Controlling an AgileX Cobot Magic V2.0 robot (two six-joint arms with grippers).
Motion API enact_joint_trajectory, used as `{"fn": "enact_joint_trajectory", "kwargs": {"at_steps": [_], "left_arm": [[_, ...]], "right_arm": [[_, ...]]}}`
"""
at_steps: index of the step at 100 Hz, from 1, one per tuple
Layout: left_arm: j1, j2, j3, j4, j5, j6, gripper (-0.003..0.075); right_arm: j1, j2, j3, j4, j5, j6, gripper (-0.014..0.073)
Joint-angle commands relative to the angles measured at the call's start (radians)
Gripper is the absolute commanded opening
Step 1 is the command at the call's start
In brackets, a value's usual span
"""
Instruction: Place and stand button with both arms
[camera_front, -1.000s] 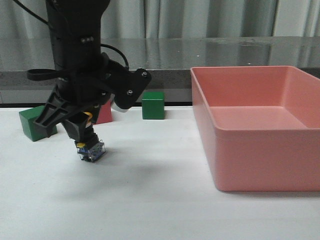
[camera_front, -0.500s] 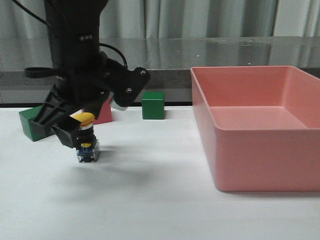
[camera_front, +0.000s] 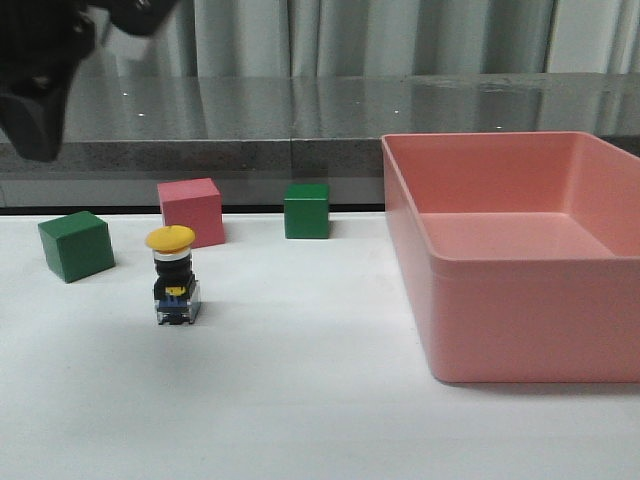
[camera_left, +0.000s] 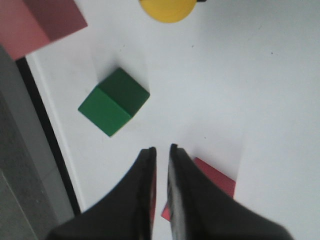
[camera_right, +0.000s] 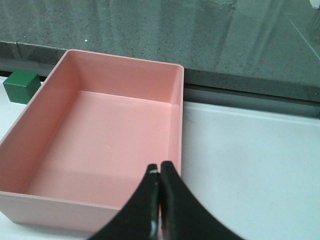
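The button (camera_front: 172, 281) stands upright on the white table, yellow cap up, clear base down, and nothing touches it. In the left wrist view its yellow cap (camera_left: 167, 9) shows from above. My left arm (camera_front: 35, 85) hangs high at the upper left, well away from the button. The left gripper (camera_left: 161, 148) is open by a narrow slit and holds nothing. Over the near wall of the pink bin (camera_right: 107, 130), my right gripper (camera_right: 160, 167) is shut and empty; the front view does not show it.
Behind the button stand a green cube (camera_front: 75, 246), a pink cube (camera_front: 190, 211) and a second green cube (camera_front: 306, 210). The pink bin (camera_front: 520, 320) fills the right side. A red piece (camera_left: 216, 179) lies partly hidden behind the left fingers.
My left gripper let go of the button and rose up and to the left, out of most of the front view. The button stays standing where it was set down.
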Motion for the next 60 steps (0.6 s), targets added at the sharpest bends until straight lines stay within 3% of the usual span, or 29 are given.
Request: {"fn": "enact_joint_trajectory", "kwargs": {"at_steps": [1, 17, 27, 60], "left_arm": [[0.063, -0.124, -0.025, -0.113, -0.008, -0.033, -0.002], [0.208, -0.28, -0.014, -0.462, -0.178, -0.058, -0.002], [0.269, -0.383, 0.046, -0.582, -0.287, -0.057, -0.002], [0.292, -0.752, 0.539, -0.859, -0.685, -0.055, -0.002]], "right_arm": [[-0.002, 0.006, -0.025, 0.008, -0.07, -0.002, -0.0076], [-0.002, 0.006, -0.025, 0.008, -0.07, -0.002, -0.0076], [-0.002, 0.006, -0.025, 0.008, -0.07, -0.002, -0.0076], [-0.002, 0.006, -0.025, 0.008, -0.07, -0.002, -0.0076]]}}
